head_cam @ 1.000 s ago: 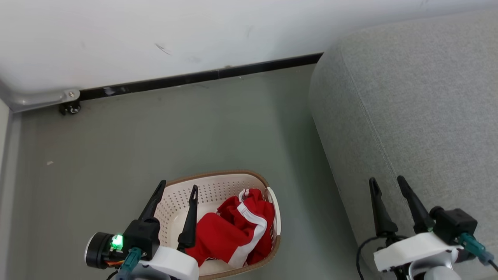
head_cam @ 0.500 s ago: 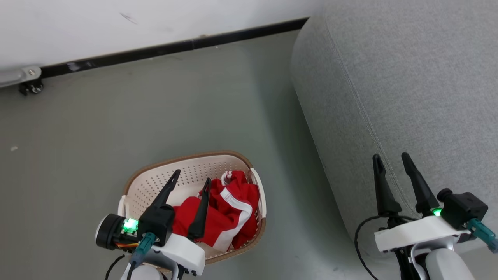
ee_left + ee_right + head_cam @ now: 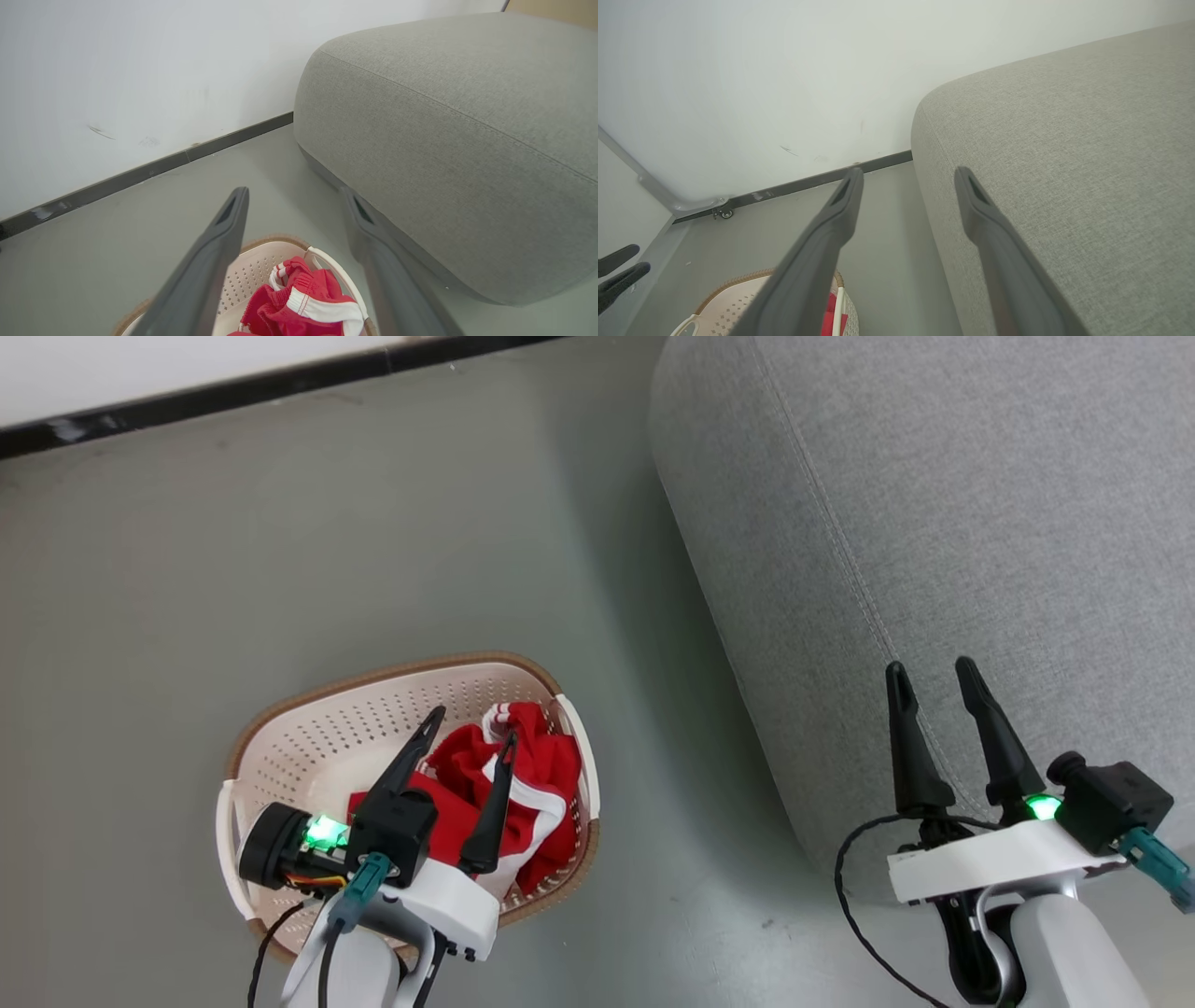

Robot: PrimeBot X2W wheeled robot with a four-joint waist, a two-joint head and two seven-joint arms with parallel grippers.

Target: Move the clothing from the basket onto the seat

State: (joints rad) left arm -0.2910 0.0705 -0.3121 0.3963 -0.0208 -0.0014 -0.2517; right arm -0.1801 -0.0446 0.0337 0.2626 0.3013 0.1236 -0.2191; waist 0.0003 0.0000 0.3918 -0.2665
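The red and white clothing [image 3: 541, 775] lies bunched in the right half of the basket [image 3: 308, 733], its white-striped folds reaching up the right wall; the basket stands on the grey floor [image 3: 280, 541], left of the seat [image 3: 934, 504] and apart from it; the left gripper [image 3: 474, 725] hangs above the basket, over the clothing, its 2 jaws spread wide and holding nothing; the right gripper [image 3: 929, 665] hovers over the seat's left edge on the near side, its 2 jaws also wide apart and empty; the seat's rounded far corner lies near the black skirting [image 3: 233, 387], which runs along the foot of the far white wall [image 3: 140, 70].
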